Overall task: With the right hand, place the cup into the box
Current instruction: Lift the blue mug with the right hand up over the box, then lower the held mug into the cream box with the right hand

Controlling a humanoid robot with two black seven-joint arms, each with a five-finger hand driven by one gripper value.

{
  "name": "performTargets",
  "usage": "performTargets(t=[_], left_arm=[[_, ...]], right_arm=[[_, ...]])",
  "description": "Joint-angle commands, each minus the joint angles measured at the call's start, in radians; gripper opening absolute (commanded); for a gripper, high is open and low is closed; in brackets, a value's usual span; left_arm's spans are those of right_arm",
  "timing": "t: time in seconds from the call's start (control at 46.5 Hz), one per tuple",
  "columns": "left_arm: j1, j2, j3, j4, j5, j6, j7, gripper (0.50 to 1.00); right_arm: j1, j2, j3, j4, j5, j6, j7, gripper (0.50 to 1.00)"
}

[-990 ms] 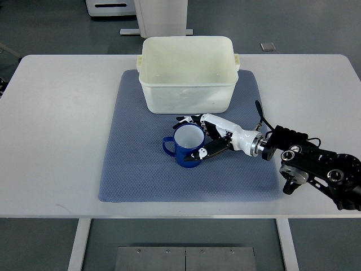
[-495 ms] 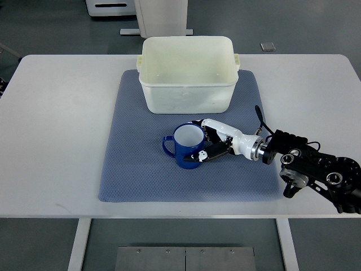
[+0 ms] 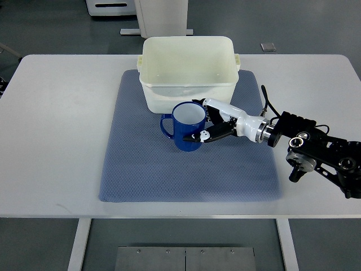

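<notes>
Right robot hand [image 3: 217, 125] clenched around the blue cup [image 3: 186, 126], upright and seemingly lifted just in front of the white box [image 3: 188, 72] (near wall touching or nearly so). Grasp done; raising over that wall and releasing left. Underneath, blue mat [image 3: 135, 164] on white counter [image 3: 56, 135].
</notes>
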Motion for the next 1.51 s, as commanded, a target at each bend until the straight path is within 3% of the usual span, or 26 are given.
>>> performTargets(t=[0.0,0.215,0.387,0.56,0.818,1.184,1.485], left_arm=[[0.0,0.0,0.0,0.0,0.0,0.0,0.0,1.0],[0.0,0.0,0.0,0.0,0.0,0.0,0.0,1.0],[0.0,0.0,0.0,0.0,0.0,0.0,0.0,1.0],[0.0,0.0,0.0,0.0,0.0,0.0,0.0,1.0],[0.0,0.0,-0.001,0.0,0.0,0.0,0.0,1.0],[0.0,0.0,0.0,0.0,0.0,0.0,0.0,1.0],[0.0,0.0,-0.001,0.0,0.0,0.0,0.0,1.0]], right_arm=[[0.032,-0.037,0.005,0.025,0.014,0.004,0.0,0.5],[0.141,-0.122,0.018,0.058,0.096,0.04,-0.002,0.5],[0.245,-0.131,0.015,0.042,0.191,0.039,-0.011,0.5],[0.333,-0.114,0.005,-0.041,0.251,0.027,-0.041,0.5],[0.356,0.013,0.011,-0.211,0.257,0.017,-0.115,0.5],[0.348,0.177,0.01,-0.412,0.257,-0.119,-0.196,0.5],[0.302,0.237,-0.001,-0.449,0.255,-0.23,-0.249,0.5]])
